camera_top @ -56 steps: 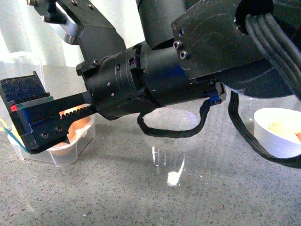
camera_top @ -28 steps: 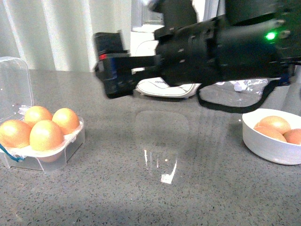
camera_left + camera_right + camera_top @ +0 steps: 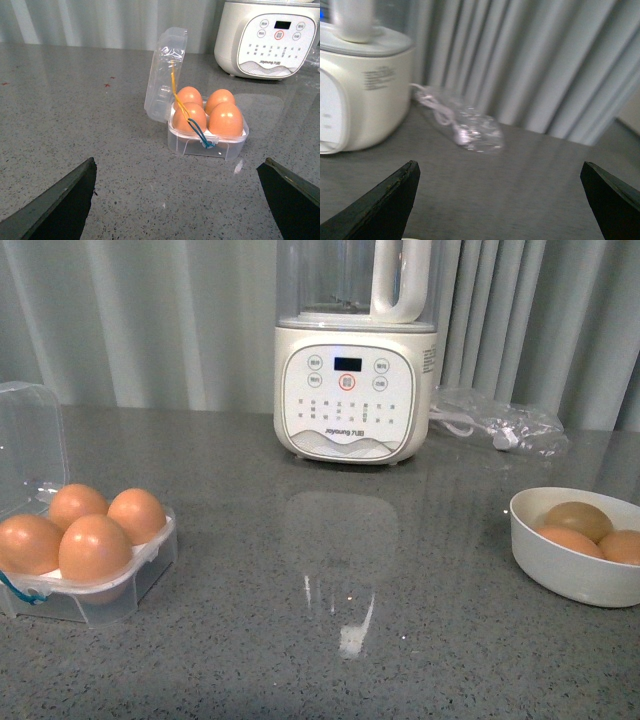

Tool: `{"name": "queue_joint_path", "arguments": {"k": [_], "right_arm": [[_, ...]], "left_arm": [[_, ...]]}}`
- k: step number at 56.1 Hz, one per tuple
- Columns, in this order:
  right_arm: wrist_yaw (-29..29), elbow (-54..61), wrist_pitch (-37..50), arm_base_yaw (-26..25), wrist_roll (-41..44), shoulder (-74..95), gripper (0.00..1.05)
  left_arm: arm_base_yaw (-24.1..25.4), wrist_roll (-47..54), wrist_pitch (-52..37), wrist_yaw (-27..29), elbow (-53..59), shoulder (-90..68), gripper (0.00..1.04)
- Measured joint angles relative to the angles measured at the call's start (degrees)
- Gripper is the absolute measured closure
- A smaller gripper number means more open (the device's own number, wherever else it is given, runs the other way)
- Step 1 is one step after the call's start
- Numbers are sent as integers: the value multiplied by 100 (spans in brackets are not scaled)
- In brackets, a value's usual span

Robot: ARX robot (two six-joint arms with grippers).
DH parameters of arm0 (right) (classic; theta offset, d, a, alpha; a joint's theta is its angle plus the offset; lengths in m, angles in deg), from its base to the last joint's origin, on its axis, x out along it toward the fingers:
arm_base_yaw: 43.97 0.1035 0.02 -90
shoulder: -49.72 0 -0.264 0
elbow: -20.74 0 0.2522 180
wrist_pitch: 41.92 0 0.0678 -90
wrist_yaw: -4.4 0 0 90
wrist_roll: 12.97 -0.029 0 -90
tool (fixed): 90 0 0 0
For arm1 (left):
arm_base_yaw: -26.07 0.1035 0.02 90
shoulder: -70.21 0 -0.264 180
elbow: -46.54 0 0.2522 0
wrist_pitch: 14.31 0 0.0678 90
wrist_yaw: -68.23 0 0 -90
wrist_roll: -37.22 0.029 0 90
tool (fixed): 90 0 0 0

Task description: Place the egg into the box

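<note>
The box [image 3: 130, 585], a clear square case, sits at the table's left with its lid [image 3: 30, 440] standing open. Several orange-brown eggs [image 3: 95, 545] fill its cups; I cannot tell which one is the task's egg. In the left wrist view the box [image 3: 210, 147] lies ahead with an egg [image 3: 226, 119] at its near corner and a blue cord [image 3: 200, 137] across the front. My left gripper [image 3: 179, 165] is open, short of the box and holding nothing. My right gripper [image 3: 499, 167] is open and empty over the table. Neither arm shows in the front view.
A white bowl [image 3: 570, 580] at the right holds three more eggs [image 3: 575, 518]. A cream blender [image 3: 352, 390] stands at the back centre, with a crumpled clear bag and cord [image 3: 495, 420] to its right. Curtains close off the back.
The arm that reached over the box a second ago has pulled back to the right and left the front view. The box and all its eggs now show.
</note>
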State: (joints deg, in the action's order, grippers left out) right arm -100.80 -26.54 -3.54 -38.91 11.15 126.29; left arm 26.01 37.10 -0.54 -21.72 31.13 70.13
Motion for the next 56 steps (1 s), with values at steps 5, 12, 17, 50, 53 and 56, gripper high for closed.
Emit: {"name": "queue_joint_path", "arguments": {"k": [5,12,17,50,53,56], "right_arm": [[-85,529,389,-282,387,-433,7],[83,1141,391,-684,431,-1099,8],[1714,1331,-1322,-1115,-782,-2057,25],[1526,2894,-2463,-522,-2350,-4391,101],[1528,2940,-2549,-522,-2350,-4527,101],[1528,2983,-2632,-522,-2350,-4660,101]], "left_arm": [[0,0,0,0,0,0,7],[0,0,0,0,0,0,7],[0,0,0,0,0,0,7],[0,0,0,0,0,0,7],[0,0,0,0,0,0,7],[0,0,0,0,0,0,7]]}}
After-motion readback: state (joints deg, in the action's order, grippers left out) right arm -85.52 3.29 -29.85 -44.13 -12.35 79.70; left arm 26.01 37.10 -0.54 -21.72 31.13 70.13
